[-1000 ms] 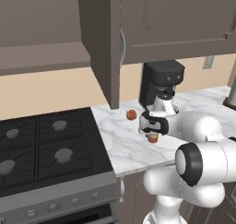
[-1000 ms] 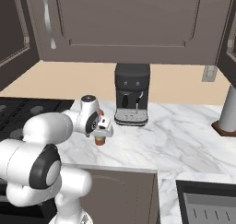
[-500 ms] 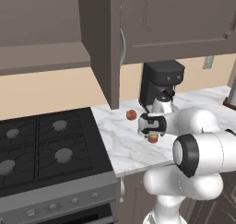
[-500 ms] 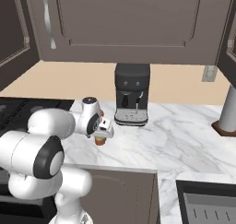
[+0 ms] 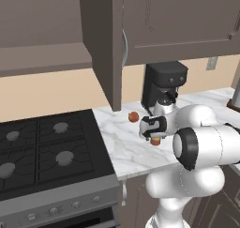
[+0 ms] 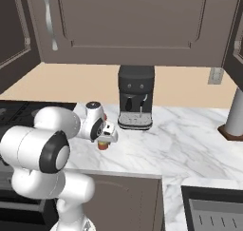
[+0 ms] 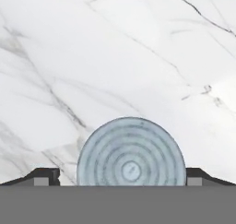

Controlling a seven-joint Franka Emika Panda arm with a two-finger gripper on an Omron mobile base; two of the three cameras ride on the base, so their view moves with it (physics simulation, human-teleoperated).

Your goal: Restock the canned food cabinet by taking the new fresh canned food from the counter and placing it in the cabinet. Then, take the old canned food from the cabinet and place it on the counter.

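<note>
Can: the new fresh canned food (image 5: 155, 140) stands upright on the white marble counter (image 5: 123, 149), near its front edge, directly under the hand.
Pincer: the pincer (image 7: 123, 177) is down around the can, a finger tip on each side of its ringed grey lid; the right tip sits close against the rim, but whether it already presses on it I cannot tell, and a clear gap remains at the left tip.
Handling: likely a rigid metal cylinder, fairly heavy for its size, with smooth sides that could slip; best gripped across the middle of the body, square to the axis, so it does not tip or twist.
Hand view: shows the lid's concentric rings and the tips flanking it, which the base views hide behind the hand.
Base views: show the orange-red label below the hand, a round red fruit (image 5: 133, 116) just beside, the black coffee machine (image 6: 136, 102) behind, and the cabinet (image 5: 166, 25) overhead with its curved silver handle (image 6: 49, 26).
</note>
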